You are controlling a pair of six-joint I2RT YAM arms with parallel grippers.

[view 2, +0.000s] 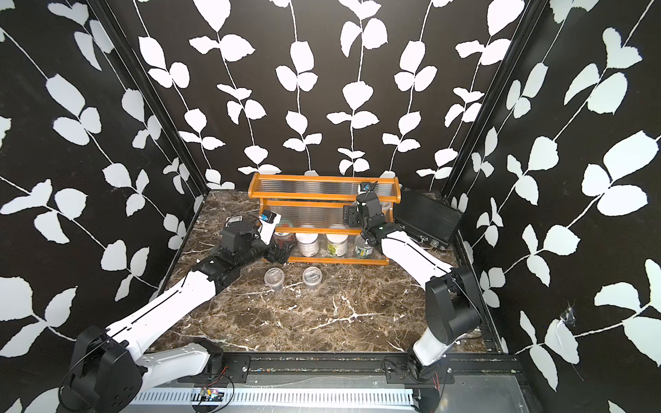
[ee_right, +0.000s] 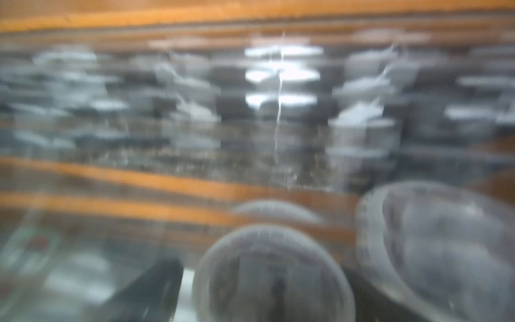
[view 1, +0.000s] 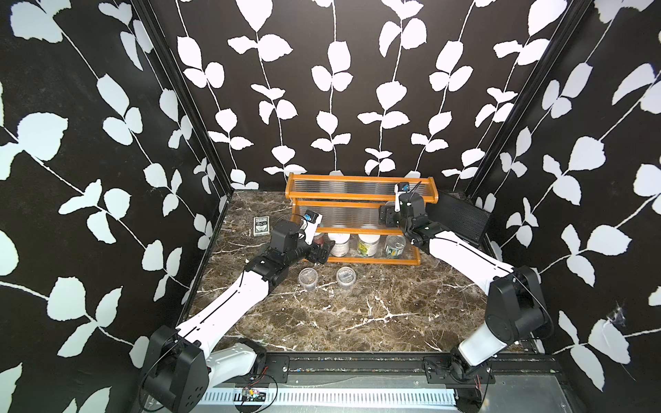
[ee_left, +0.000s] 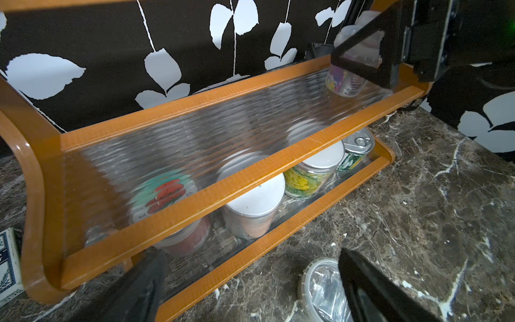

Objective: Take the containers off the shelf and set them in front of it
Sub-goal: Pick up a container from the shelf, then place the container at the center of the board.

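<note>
Jaws of the right gripper [view 1: 388, 215] flank a clear cup [ee_right: 273, 278] on the mid tier of the shelf [view 1: 357, 196], grip unclear; left gripper [view 1: 323, 250] gapes wide near the strawberry-lid jar [ee_left: 184, 237], btm tier. Pickup step, prob.: next needs a firm pinch, then a lift up and out to the front.

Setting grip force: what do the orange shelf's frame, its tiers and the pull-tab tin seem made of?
Orange-brown shelf frame: probably wood, glossy lacquer, faint grain. Its tiers: clear ribbed plastic, likely; jars show distorted through them. Pull-tab tin: shiny metal lid with ring, printed green label.
</note>
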